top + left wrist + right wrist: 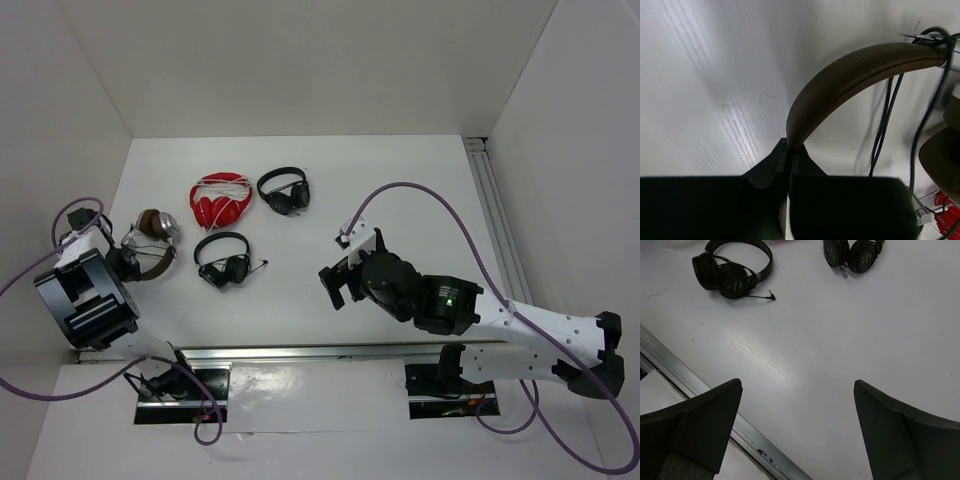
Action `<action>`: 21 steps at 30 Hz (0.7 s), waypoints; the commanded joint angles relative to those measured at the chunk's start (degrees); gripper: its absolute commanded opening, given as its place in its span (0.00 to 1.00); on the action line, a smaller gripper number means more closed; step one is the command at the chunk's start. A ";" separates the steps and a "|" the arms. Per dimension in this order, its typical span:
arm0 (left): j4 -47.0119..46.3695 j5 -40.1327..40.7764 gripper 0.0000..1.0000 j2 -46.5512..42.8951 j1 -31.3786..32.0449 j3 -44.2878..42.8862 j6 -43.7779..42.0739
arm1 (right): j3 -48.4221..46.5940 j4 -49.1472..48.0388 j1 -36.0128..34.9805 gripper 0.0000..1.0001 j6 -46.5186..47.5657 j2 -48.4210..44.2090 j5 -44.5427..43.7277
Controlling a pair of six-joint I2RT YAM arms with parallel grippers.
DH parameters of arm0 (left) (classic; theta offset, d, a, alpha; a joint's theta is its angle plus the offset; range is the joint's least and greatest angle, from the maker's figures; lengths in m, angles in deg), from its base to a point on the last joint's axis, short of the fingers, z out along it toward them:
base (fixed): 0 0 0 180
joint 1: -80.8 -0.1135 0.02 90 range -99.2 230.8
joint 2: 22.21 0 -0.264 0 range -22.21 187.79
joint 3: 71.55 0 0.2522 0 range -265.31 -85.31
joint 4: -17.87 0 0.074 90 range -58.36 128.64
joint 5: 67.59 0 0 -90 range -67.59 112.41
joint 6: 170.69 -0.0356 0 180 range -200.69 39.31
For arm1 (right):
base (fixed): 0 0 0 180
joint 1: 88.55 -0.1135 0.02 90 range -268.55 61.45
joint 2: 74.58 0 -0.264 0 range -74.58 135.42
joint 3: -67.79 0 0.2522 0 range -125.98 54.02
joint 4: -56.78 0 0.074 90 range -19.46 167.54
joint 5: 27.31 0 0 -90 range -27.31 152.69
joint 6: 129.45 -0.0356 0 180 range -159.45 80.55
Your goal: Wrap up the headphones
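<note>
The brown headphones [152, 240] lie at the table's left, silver-and-brown earcups away from me. My left gripper [122, 262] is shut just over their dark brown headband [850, 80]; the jaws are above its near end. The thin black cable [885, 125] hangs under the headband in loops. An earcup [942, 155] shows at the right edge of the left wrist view. My right gripper [338, 283] is open and empty above the bare table middle; its fingers [705, 415] stand wide apart.
A red pair with white cord [220, 200] and two small black pairs [284, 190] [224, 260] lie beside the brown pair. The black pairs also show in the right wrist view [732, 270] [852, 252]. A metal rail [330, 352] runs along the near edge.
</note>
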State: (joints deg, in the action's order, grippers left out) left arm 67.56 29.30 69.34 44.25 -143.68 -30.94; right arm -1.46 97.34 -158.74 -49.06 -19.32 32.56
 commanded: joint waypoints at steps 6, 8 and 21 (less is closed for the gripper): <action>-5.51 -8.64 0.26 2.93 0.08 -0.43 -1.33 | 0.02 -4.57 -1.70 1.00 -1.20 0.45 -0.19; -5.51 -8.65 0.32 2.93 0.08 -0.43 -1.33 | -0.50 -4.57 -1.70 1.00 -1.20 0.46 -0.19; -3.59 -7.78 1.00 -10.86 2.89 1.59 -1.86 | -2.70 -3.52 -3.37 1.00 -1.20 -0.60 -0.72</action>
State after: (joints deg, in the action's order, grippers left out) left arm 63.67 20.47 62.58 45.19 -142.17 -32.53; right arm -1.66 96.62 -161.58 -49.72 -18.64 32.71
